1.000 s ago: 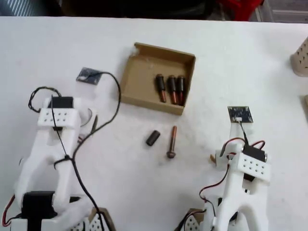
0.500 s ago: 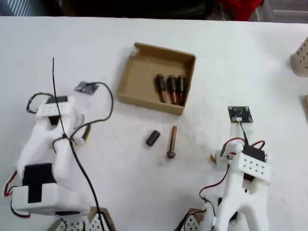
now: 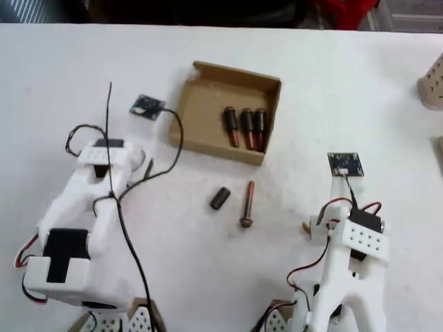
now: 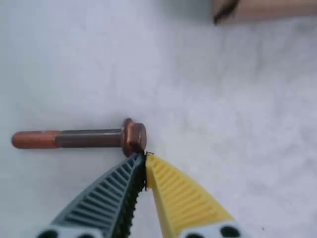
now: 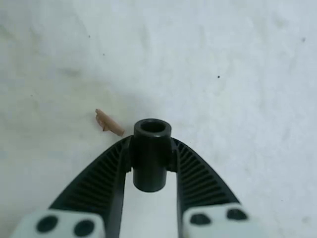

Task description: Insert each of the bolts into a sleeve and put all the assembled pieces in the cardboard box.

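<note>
A copper bolt lies on the white table beside a loose black sleeve, just in front of the cardboard box. Three assembled pieces lie in the box. My left gripper is left of the sleeve. In the left wrist view its grey and yellow fingers are shut with nothing between them, and another bolt shows just past the tips. My right gripper is shut on another black sleeve, held with its bore facing outward. The right arm stands at the front right.
A small brown scrap lies on the table near the right gripper, and it shows as a brown scrap by the right arm. Black cable trails over the left arm. A pale object stands at the right edge.
The left arm has swung, first drawing back to the left, then coming right and forward toward the box and the loose sleeve. The right arm, bolt and sleeve have not moved.
</note>
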Controlling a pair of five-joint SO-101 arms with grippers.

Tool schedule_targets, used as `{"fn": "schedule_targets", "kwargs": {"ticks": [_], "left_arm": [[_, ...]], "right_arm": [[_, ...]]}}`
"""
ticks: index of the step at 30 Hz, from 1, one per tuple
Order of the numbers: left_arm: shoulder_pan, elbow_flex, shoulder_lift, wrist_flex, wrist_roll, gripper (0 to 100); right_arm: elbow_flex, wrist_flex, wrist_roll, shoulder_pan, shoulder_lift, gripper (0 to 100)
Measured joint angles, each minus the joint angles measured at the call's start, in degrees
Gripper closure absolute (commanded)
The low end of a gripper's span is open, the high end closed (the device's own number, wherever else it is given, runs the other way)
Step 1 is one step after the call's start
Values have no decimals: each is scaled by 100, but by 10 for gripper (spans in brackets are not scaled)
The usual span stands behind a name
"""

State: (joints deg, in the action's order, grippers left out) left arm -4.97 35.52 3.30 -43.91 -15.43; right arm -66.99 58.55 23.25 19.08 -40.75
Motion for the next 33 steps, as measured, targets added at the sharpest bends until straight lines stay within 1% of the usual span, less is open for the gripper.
{"fn": "schedule_targets", "kwargs": {"ticks": [3,7,9,11,13,14,18,21,24,27,29,33], "left_arm": [[0,-18,0,378,-9,972],[18,-18,0,457,-9,967],[18,-158,0,457,-9,925],[18,-448,0,264,-35,853],[-26,-844,0,-141,-360,796],[-62,-1064,0,-413,-598,785],[-264,-1846,0,-1495,-1556,806],[-308,-2013,0,-1890,-2312,806],[-308,-2013,0,-1925,-3156,806],[-308,-2004,0,-1925,-3763,807],[-308,-2004,0,-1908,-3947,808],[-308,-2004,176,-1662,-4044,806]], "right_arm": [[0,0,0,0,0,981],[0,0,0,0,0,981],[0,0,0,0,0,981],[0,0,0,0,0,981],[0,0,0,0,0,981],[0,0,0,0,0,981],[0,0,0,0,0,981],[0,0,0,0,0,981],[0,0,0,0,0,981],[0,0,0,0,0,981],[0,0,0,0,0,981],[0,0,0,0,0,981]]}}
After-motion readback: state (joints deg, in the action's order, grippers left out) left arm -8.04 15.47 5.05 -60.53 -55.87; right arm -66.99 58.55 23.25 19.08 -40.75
